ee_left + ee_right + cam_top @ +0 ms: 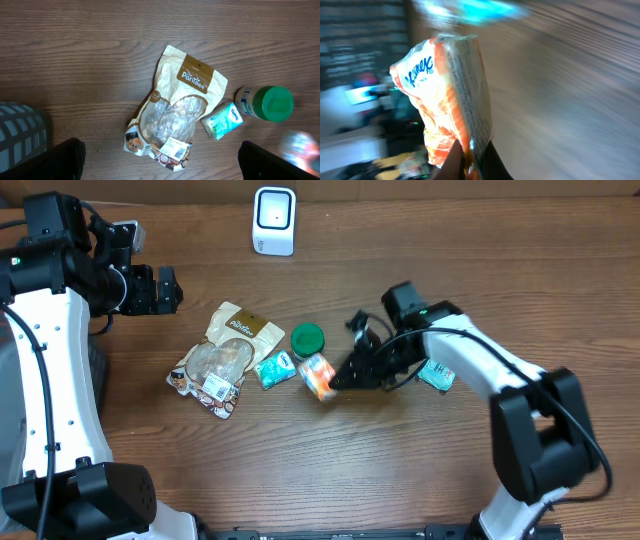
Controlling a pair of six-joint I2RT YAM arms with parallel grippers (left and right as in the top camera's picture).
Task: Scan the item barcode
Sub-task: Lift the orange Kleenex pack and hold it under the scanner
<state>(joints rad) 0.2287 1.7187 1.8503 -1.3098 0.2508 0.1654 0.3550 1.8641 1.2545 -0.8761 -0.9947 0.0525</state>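
An orange-and-white Kleenex tissue pack [318, 377] is pinched at one end by my right gripper [341, 376], which is shut on it near the table's middle. In the right wrist view the pack [445, 95] stands up from the closed fingertips [454, 161]; the view is blurred and I cannot make out a barcode. The white barcode scanner [274, 220] stands at the back edge. My left gripper [165, 288] hangs open at the far left, above the table. Its fingers [65, 160] are spread wide, holding nothing.
A brown windowed snack bag [222, 355] [175, 110] lies left of centre. Beside it are a teal tissue pack [273, 368] [223, 120] and a green-lidded jar [308, 340] [265, 102]. Another teal pack [437, 375] lies under my right arm.
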